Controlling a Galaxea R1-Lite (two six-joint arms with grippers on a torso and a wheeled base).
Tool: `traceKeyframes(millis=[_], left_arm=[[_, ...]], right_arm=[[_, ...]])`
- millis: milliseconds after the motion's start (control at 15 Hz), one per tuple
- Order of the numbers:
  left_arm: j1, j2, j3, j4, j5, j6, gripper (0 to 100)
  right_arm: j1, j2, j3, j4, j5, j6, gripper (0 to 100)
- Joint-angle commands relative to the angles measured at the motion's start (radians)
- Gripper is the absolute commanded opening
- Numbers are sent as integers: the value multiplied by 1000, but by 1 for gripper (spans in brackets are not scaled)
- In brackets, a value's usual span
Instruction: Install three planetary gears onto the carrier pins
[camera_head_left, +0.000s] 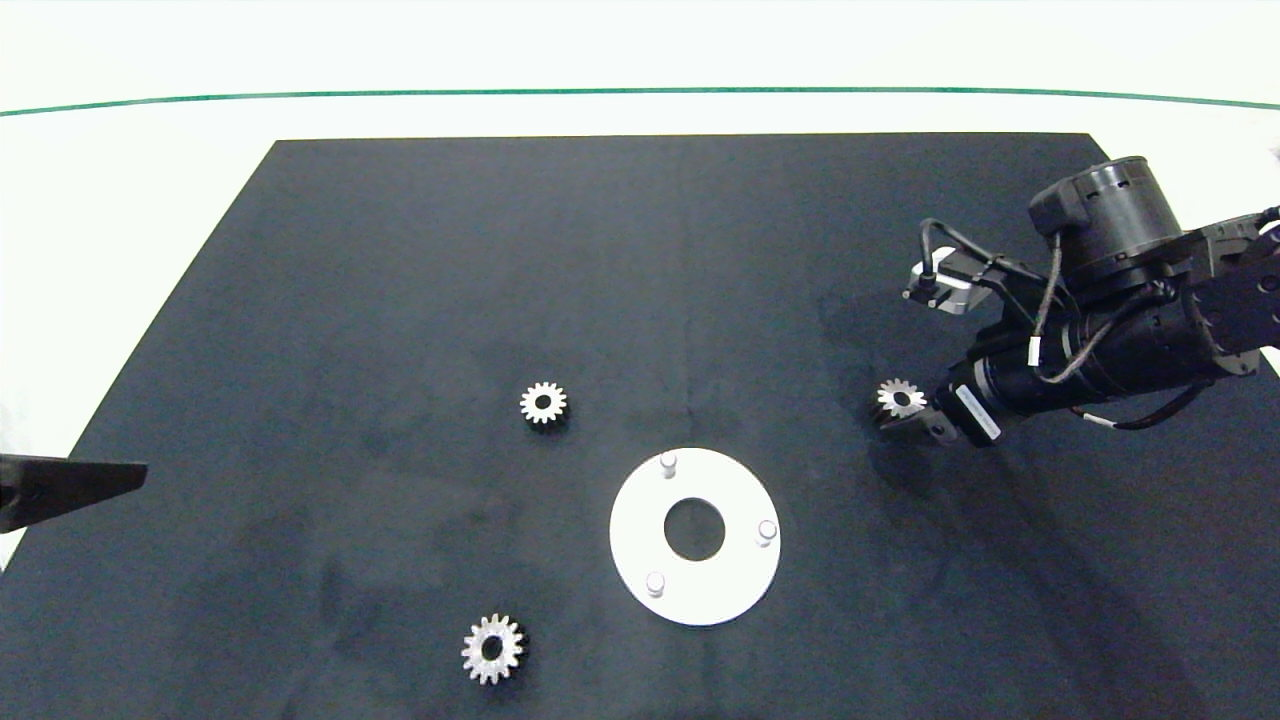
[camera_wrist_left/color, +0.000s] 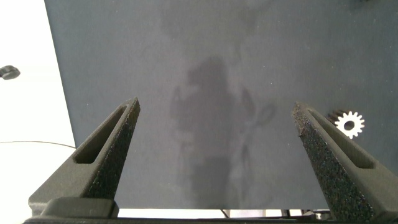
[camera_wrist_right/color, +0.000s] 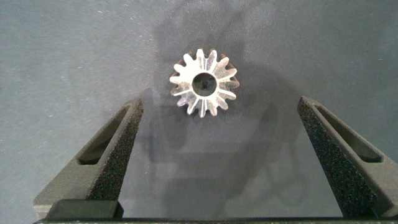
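The right gripper (camera_wrist_right/color: 217, 130) hangs low over the black mat (camera_head_left: 400, 300) at the right, its two grey fingers (camera_wrist_right/color: 106, 155) spread wide and holding nothing, with one planetary gear (camera_wrist_right/color: 204, 83) lying flat on the mat just ahead of the fingertips, in line with the gap between them and touching neither finger. To the left of that gear lies the white disc (camera_head_left: 720, 590) with its three carrier pins (camera_head_left: 668, 463) standing bare, and two more gears rest on the mat, one (camera_head_left: 544, 403) beyond the disc's left side and one (camera_head_left: 492, 649) near the front edge. The left gripper (camera_wrist_left/color: 217, 143) is parked at the mat's left edge, fingers also wide apart and empty.
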Motion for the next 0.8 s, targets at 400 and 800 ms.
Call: traceKeyframes(millis=[400,800], left_arm=[[-4,-21,0,4,1,3,100],[-4,-20,2,4,0,3,100]], right_arm=[[0,46,-6,0,1,-4,94],[0,48,-5,0,1,-6,82]])
